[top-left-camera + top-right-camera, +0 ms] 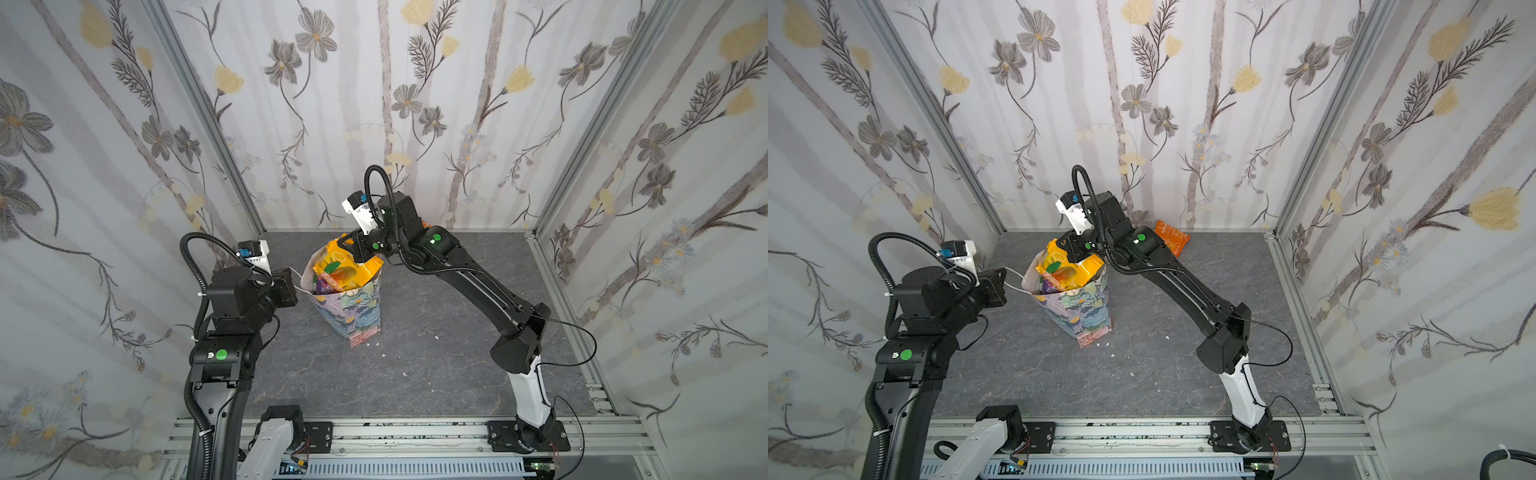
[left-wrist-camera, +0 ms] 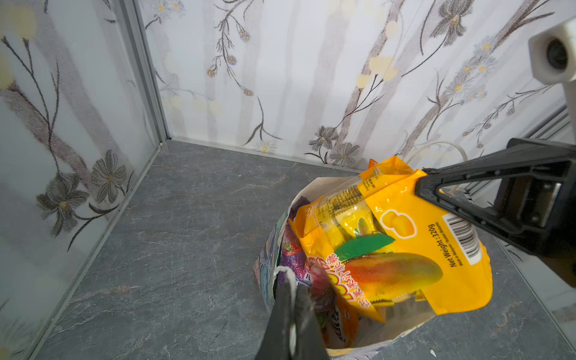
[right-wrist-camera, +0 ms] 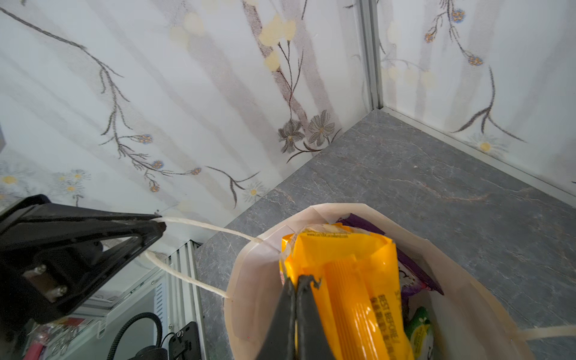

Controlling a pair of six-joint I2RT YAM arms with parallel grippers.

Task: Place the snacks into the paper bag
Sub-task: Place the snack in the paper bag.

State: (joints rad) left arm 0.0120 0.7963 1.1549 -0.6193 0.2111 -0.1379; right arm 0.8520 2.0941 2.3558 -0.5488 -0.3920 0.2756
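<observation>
The right gripper (image 3: pixel 296 280) clamps one yellow packet (image 3: pixel 349 280), half inside the one paper bag (image 1: pixel 353 311). The left gripper (image 3: pixel 159 222) pinches one cord handle (image 3: pixel 208 227); one orange packet (image 1: pixel 1170 237) lies outside.

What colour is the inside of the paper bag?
The paper bag is white inside, best seen in the right wrist view.

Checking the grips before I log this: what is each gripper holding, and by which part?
Left gripper pinches the white cord handle at the far end of its loop; right gripper clamps the yellow mango packet by its upper edge.
</observation>
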